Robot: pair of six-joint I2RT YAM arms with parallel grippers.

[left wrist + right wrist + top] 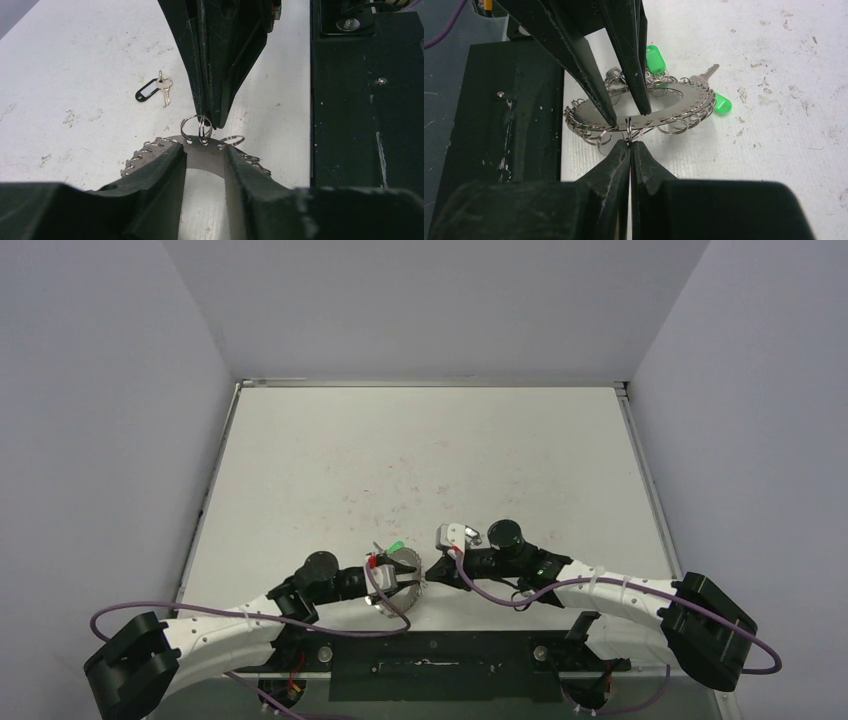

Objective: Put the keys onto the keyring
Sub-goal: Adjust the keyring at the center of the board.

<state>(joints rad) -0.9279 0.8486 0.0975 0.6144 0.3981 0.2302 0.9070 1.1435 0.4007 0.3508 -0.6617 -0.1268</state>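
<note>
The keyring [408, 590] is a flat silver hoop rimmed with small split rings, held up above the table near its front edge. My left gripper [204, 149] reaches in from the side toward its rim, still closing with a narrow gap between the fingers. My right gripper [629, 144] is shut on one small split ring [628, 125] at the hoop's rim [694, 97], facing the left fingers [624, 50]. Green-tagged keys [722, 105] are at the hoop's far side, beside a silver key [705, 73]. A black-tagged key [152, 90] lies apart on the table.
The black mounting plate [360, 125] of the arm bases runs right beside the hoop, along the table's front edge. The white table [430, 460] stretches back to grey walls, marked with scuffs. Purple cables loop beside both arms.
</note>
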